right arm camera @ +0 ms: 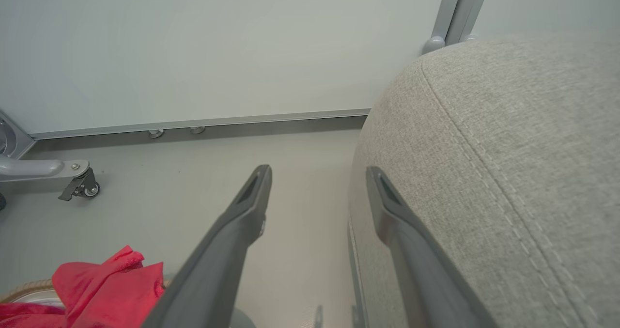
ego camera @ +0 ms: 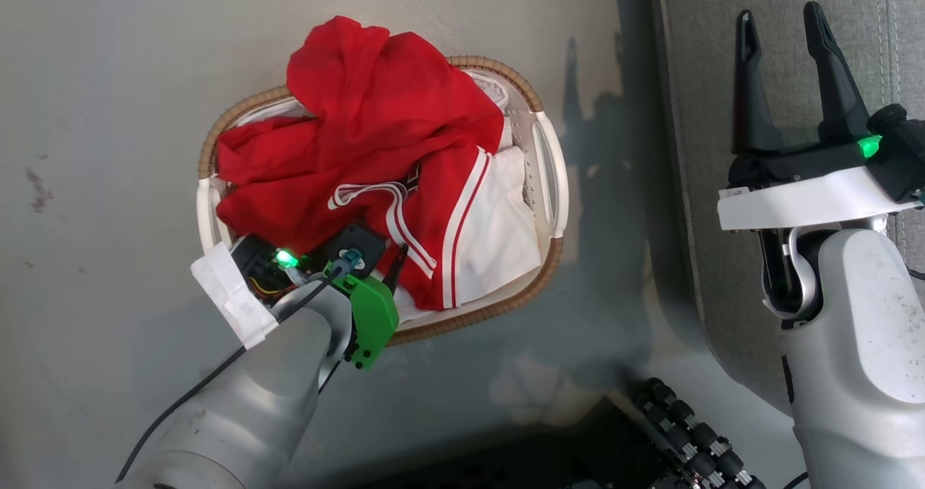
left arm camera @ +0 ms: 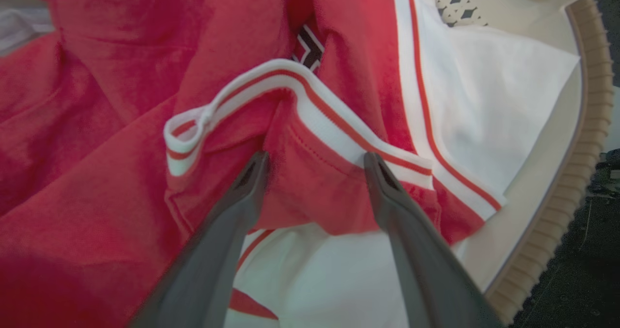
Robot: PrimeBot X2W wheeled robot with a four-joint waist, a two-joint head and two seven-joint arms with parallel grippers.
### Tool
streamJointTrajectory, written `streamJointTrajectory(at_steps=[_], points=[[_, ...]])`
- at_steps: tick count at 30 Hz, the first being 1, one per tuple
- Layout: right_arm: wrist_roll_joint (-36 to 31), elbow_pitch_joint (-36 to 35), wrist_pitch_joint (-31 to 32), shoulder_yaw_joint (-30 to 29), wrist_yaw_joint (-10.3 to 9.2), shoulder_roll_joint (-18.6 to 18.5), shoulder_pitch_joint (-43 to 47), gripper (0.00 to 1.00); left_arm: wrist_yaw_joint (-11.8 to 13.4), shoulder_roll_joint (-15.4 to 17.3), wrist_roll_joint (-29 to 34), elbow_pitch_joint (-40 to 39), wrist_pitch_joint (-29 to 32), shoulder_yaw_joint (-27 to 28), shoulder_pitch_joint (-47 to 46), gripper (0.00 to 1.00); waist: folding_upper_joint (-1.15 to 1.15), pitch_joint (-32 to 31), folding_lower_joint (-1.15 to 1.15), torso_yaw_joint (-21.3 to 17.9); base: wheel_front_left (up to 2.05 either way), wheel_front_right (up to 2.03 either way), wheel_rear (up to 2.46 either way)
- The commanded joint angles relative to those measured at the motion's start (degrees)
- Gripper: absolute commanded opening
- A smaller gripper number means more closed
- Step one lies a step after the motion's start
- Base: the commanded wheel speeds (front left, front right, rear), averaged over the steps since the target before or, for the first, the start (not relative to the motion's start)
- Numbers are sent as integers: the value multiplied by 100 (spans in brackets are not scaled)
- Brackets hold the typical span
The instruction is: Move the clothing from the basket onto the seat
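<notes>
Red clothing (ego camera: 376,128) is heaped in the white basket (ego camera: 551,178) with a brown woven rim, on the floor at the middle of the head view. One piece has white panels and red-white striped trim (left arm camera: 310,110). My left gripper (left arm camera: 315,161) is open and pushed down into the pile, its fingertips (left arm camera: 255,165) straddling a fold of red cloth just under the striped trim. From the head view its wrist (ego camera: 347,265) sits over the basket's near edge. My right gripper (ego camera: 784,30) hangs open and empty above the grey seat (ego camera: 730,185) at the right.
A white panel of the clothing lies on the basket's right side. A pale wall with a metal base rail (right arm camera: 203,122) stands behind, with a caster foot (right arm camera: 80,185) at the left. The robot's dark base (ego camera: 686,438) shows at bottom.
</notes>
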Motion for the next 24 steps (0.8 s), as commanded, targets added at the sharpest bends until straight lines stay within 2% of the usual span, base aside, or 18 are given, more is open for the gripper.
streamJointTrajectory(at_steps=[1,7,8,10,12,24], points=[[49,-19,-28,6,-2,-19,-68,100,-6,61,-21,69,-14,23,-112,100,0,125,0,-115,0,0,0],[107,-14,-28,73,-2,-20,-80,100,36,69,-46,309,45,5,-192,100,0,205,0,-200,0,0,0],[113,-10,-28,78,-3,-20,-81,100,35,67,-70,333,80,9,-193,92,0,208,0,-206,0,0,0],[130,3,-28,88,-2,-19,-88,100,33,60,-122,371,142,24,-186,40,0,214,0,-217,0,0,0],[148,18,-28,102,-3,-20,-92,100,29,51,-156,403,181,11,-165,2,0,219,0,-227,0,0,0],[57,145,-28,-1,-3,-20,1,100,4,16,-295,310,28,-27,4,0,0,24,0,-118,0,0,0]])
